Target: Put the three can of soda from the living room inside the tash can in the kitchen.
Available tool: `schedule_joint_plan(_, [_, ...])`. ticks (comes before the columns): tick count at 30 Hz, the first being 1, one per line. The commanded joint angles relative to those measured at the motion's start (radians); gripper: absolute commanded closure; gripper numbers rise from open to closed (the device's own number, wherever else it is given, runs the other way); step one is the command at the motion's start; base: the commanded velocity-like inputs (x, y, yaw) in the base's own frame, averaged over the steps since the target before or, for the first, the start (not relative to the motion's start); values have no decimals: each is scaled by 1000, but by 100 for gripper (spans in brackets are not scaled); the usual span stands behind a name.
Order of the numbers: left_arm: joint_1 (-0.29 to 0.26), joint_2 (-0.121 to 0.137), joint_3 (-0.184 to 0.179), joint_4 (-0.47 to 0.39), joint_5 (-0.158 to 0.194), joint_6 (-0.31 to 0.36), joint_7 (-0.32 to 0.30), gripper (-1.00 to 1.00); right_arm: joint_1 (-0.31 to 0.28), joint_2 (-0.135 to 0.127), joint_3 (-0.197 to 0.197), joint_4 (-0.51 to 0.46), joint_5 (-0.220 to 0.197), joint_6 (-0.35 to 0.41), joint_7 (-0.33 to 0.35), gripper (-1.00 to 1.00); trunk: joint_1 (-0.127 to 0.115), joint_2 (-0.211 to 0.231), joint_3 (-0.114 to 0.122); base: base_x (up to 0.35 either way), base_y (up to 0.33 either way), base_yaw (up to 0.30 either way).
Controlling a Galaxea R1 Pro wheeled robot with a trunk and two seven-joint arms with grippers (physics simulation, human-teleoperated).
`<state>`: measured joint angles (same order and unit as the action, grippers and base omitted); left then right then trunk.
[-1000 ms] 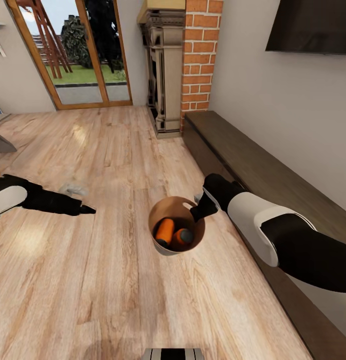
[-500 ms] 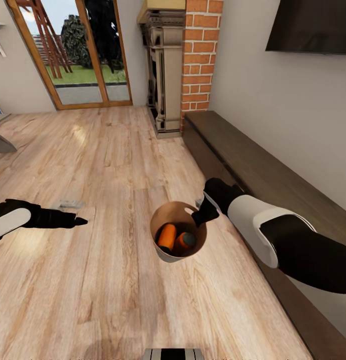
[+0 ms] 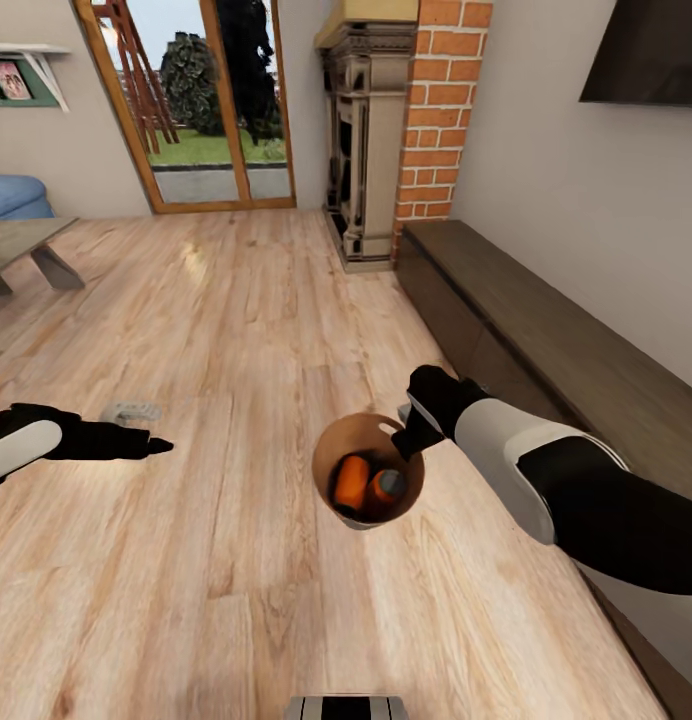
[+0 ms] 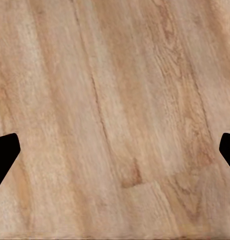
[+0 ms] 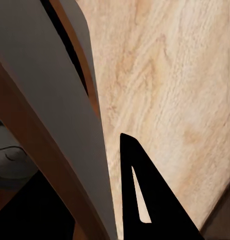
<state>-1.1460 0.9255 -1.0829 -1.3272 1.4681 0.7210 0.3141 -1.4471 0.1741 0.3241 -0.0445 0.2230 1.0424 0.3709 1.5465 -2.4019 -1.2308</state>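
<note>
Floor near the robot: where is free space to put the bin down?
Bare planks lie between the left gripper and the bin, and ahead toward the glass door. It is tight on the right, where the right gripper holds the bin's rim beside the low cabinet.

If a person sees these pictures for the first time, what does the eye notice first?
First, the round trash can in the middle of the head view, gripped at its rim by the right gripper, with two orange soda cans visible inside. Next, the red brick column at the far wall, and the left gripper hanging over bare wood floor.
</note>
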Motion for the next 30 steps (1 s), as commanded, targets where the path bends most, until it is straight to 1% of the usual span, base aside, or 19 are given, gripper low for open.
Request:
schedule_joint_plan(1, [0, 0, 0, 0, 0, 0, 1, -100, 2, 0, -33, -1, -38, 5, -9, 100, 0, 0, 0, -234, 198, 254])
schedule_joint_plan(15, [0, 1, 0, 3, 3, 0, 5, -100, 8, 0, -36, -7, -37, 5, -22, 100, 0, 0, 0, -233, 197, 257])
schedule_joint_plan(19, [0, 1, 1, 3, 3, 0, 5, -100, 8, 0, -37, -5, -37, 5, -22, 100, 0, 0, 0, -168, 129, 258])
schedule_joint_plan(20, [0, 0, 1, 8, 3, -1, 5, -100, 10, -12, -38, -4, -37, 5, -18, 100, 0, 0, 0, -62, 45, 258])
schedule_joint_plan(22, [0, -1, 0, 14, 3, -1, 5, -100, 10, -27, -38, -4, -37, 5, -15, 100, 0, 0, 0, -44, 33, 257])
schedule_joint_plan(23, [0, -2, 0, 22, 3, -1, 5, -100, 11, -48, -39, -4, -38, 5, -12, 100, 0, 0, 0, -25, 19, 245])
schedule_joint_plan(24, [0, -4, 0, 26, 3, -1, 5, -100, 11, -59, -39, -4, -38, 5, -11, 100, 0, 0, 0, -20, 15, 229])
schedule_joint_plan(26, [0, -12, 0, 39, 2, -1, 5, -100, 12, -110, -39, -7, -39, 5, 2, 100, 0, 0, 0, -11, 8, 139])
schedule_joint_plan(27, [0, -15, 0, 41, 2, -2, 5, -100, 12, -123, -39, -7, -39, 5, 7, 100, 0, 0, 0, -7, 5, 87])
schedule_joint_plan(29, [0, -30, 0, 46, 1, -1, 8, -100, 13, -174, -39, -10, -38, 5, 39, 100, 0, 0, 0, -3, 3, 45])
schedule_joint_plan(30, [0, -33, 0, 47, 1, -1, 10, -100, 13, -187, -39, -11, -38, 5, 48, 100, 0, 0, 0, -2, 1, 23])
